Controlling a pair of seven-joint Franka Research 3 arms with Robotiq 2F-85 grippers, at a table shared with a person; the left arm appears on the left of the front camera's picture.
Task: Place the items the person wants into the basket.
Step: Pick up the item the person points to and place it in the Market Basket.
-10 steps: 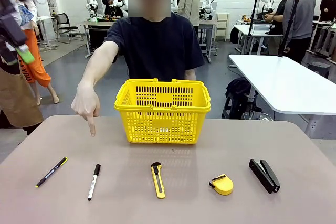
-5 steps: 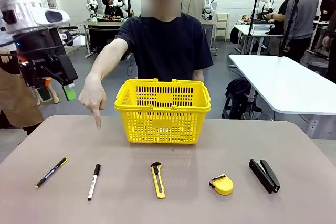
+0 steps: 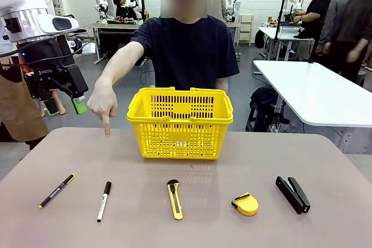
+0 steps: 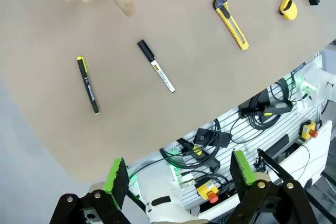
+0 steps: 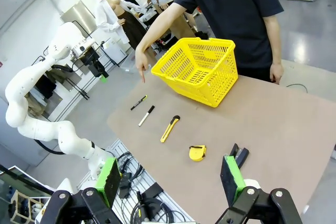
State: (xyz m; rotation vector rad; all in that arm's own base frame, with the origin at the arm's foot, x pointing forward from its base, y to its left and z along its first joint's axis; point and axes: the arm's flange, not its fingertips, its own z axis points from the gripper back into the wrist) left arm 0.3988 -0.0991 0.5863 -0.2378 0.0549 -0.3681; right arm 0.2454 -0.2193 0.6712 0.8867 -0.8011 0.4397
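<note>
Left hand [image 3: 65,106] hangs high off the surface's [image 3: 325,161] left corner, fingers apart, nothing in them. Front view: the person's pointing hand [image 3: 103,103] aims its index finger down toward the white marker [image 3: 104,200], well above it. The yellow basket [image 3: 177,121] stands at the far middle, and I see nothing in it through the lattice. Near me lie, left to right, a black pen [image 3: 57,190], the marker, the utility knife [image 3: 174,199], the tape measure [image 3: 246,204] and a black stapler [image 3: 293,194], all well apart.

Left wrist view: my green pads stand wide over the surface edge, with the marker ahead short of the pointing finger.

Right wrist view: right hand [image 5: 169,178] is spread and empty too, looking down on the whole row and the basket.

So I'd say we're at the very start: no item picked, all five still on the table, marker likely first.
</note>
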